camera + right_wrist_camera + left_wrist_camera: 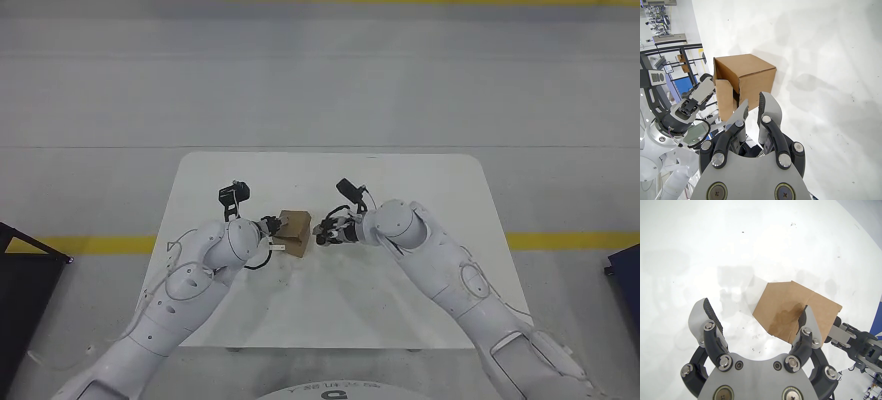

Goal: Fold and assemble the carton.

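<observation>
The carton [294, 232] stands near the middle of the tabletop [400, 290], between the two hands, with its body already squared up into a box. One end is not yet closed. In the right wrist view a narrow flap [724, 98] stands loose beside a dark gap into the inside.

The left hand [756, 304] is spread wide. One of its fingers [804, 321] lies against the shadowed side of the carton and the other is over bare tabletop, so it grips nothing. The right hand [753, 97] sits low at a bottom corner of the carton, its fingers a little apart and, as far as can be seen, clamped on nothing.

The main risk is probably that the box moves instead of the flap. It looks light and nothing pins it, so a push from one hand could slide, turn or tip it unless the other hand braces the opposite side. A single finger against the wall is a weak brace.

The loose flap could also buckle, or end up outside the wall, if it is pressed away from its crease. The card may crease or tear under pressure.

The hands are also working very close together, so a finger could catch an edge or strike the other hand.
</observation>
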